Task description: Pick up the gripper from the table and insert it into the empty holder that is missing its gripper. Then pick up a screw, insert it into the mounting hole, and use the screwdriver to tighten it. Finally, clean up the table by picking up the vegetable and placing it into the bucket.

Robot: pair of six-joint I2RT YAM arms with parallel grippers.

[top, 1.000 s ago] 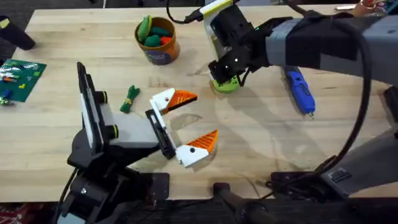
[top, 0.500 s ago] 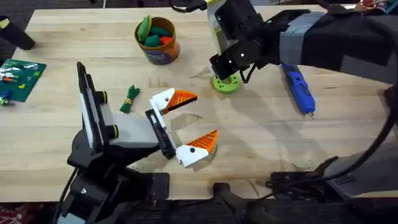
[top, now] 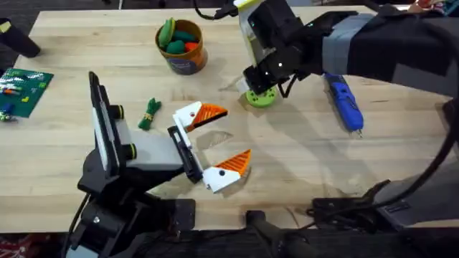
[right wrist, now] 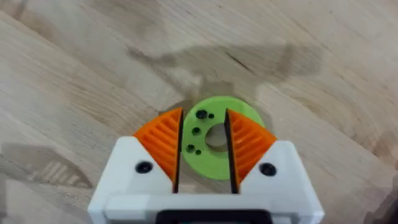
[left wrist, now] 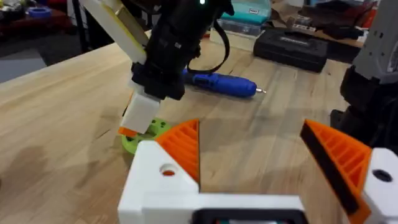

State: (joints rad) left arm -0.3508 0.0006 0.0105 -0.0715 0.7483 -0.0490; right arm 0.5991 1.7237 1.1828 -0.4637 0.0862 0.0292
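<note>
Screwdriver [top: 345, 103] lies flat, tip toward table's near edge | right pincer [right wrist: 204, 149] slightly spread above green disc [right wrist: 217, 144] | left pincer [left wrist: 261, 163] spread wide

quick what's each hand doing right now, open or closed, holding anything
Left hand: open, holding nothing.
Right hand: open a little, over the green disc, not gripping it.

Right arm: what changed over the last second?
The right gripper shifted slightly toward the table's far edge and rose a little over the green disc, fingers now partly open above it; nothing gripped yet. The disc itself hasn't moved. Left gripper, screwdriver, vegetable and bucket are unchanged.
</note>
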